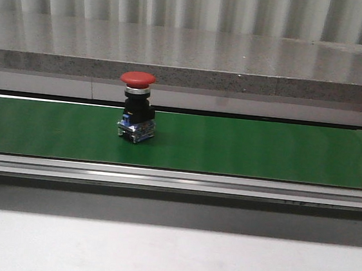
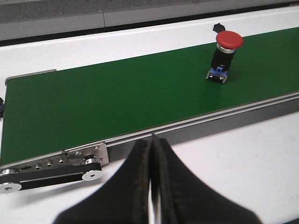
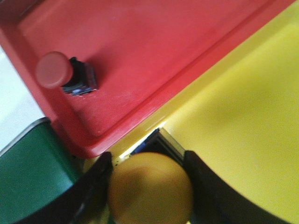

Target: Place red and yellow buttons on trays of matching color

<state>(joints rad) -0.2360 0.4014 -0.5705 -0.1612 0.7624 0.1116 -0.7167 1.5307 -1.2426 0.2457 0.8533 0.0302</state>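
Observation:
A red button (image 1: pixel 136 108) with a black body stands upright on the green conveyor belt (image 1: pixel 245 145); the left wrist view shows the same red button (image 2: pixel 225 55) far from my left gripper (image 2: pixel 152 154), which is shut and empty over the white table. My right gripper (image 3: pixel 148 179) is shut on a yellow button (image 3: pixel 150 189), held over the near corner of the yellow tray (image 3: pixel 247 121). Another red button (image 3: pixel 63 74) stands upright in the red tray (image 3: pixel 154 42). Neither gripper appears in the front view.
The belt's metal rail (image 1: pixel 176 180) runs along its front edge, with a pulley and drive belt (image 2: pixel 51 170) at its end. A grey stone ledge (image 1: pixel 188 68) stands behind the conveyor. The belt's end (image 3: pixel 28 177) sits next to the red tray.

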